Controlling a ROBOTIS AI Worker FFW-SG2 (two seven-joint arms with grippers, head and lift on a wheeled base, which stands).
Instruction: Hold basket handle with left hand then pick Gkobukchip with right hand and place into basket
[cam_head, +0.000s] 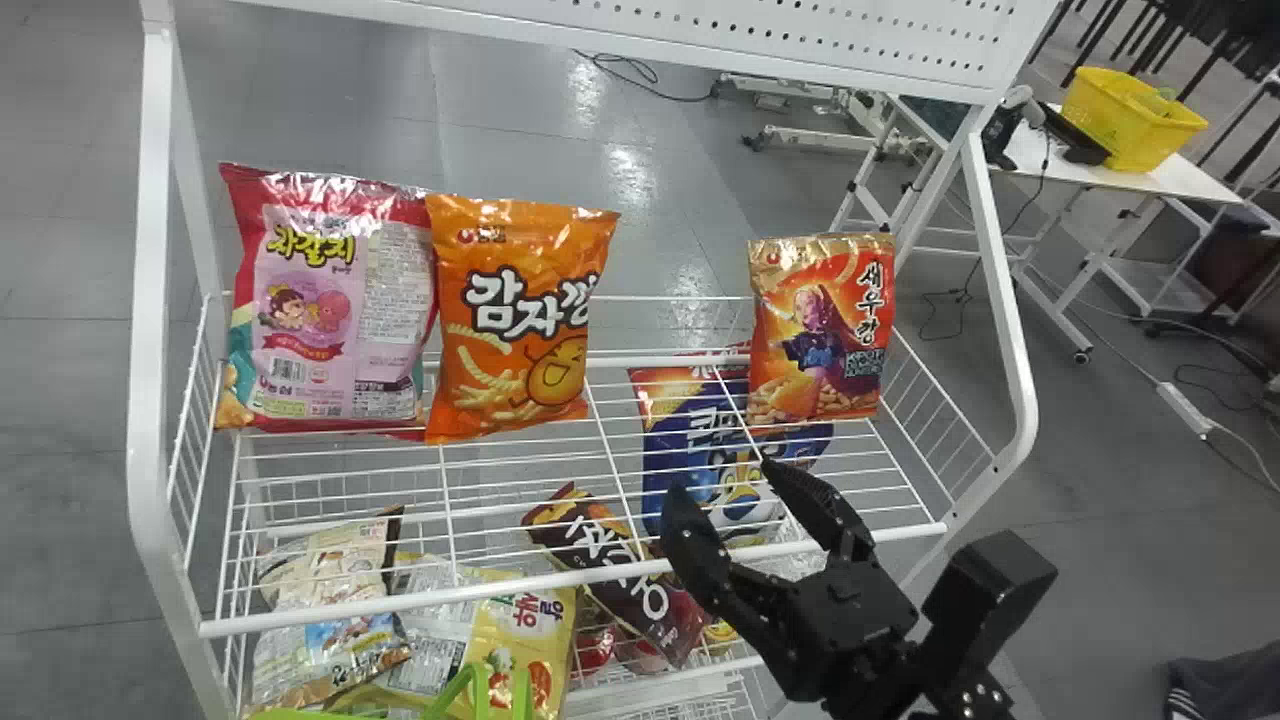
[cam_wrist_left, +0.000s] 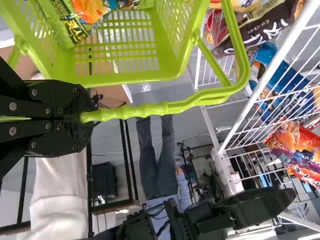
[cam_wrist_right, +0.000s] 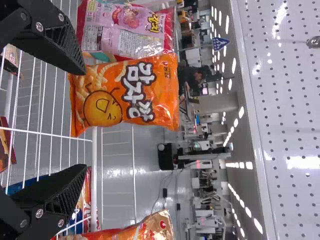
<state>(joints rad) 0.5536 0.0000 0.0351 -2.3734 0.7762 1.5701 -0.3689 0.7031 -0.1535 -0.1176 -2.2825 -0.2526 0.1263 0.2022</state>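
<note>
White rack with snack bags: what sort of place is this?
Probably a robot lab set up like a little shop: there are snack bags on the rack, a robot's right gripper, and a power strip on the floor.

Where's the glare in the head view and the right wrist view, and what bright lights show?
Head view: pale glare patches on the grey floor behind the rack; right wrist view: rows of bright ceiling lights, plus white glare spots on the perforated panel, probably reflections of such lights.

basket (cam_wrist_left: 135, 79): lime-green, slotted | wire rack (cam_head: 149, 400): white | potato-face bag (cam_head: 515, 350): orange | panel (cam_head: 840, 58): white, dotted
</note>
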